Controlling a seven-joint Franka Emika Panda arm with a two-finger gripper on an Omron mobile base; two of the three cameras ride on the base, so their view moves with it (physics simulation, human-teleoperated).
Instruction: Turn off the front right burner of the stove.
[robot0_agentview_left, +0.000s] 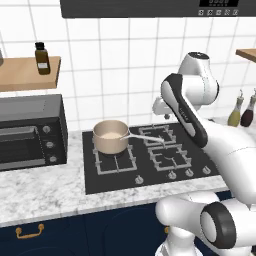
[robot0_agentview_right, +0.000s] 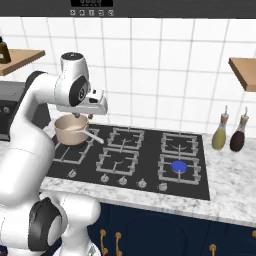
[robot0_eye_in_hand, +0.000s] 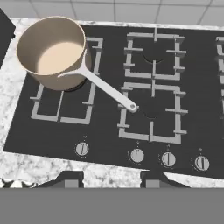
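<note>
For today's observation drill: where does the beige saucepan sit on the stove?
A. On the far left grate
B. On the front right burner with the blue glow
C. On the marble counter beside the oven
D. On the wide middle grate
A: the saucepan rests on the leftmost grate of the stove, its handle pointing toward the middle, while the blue glow sits at the front right burner.
</note>
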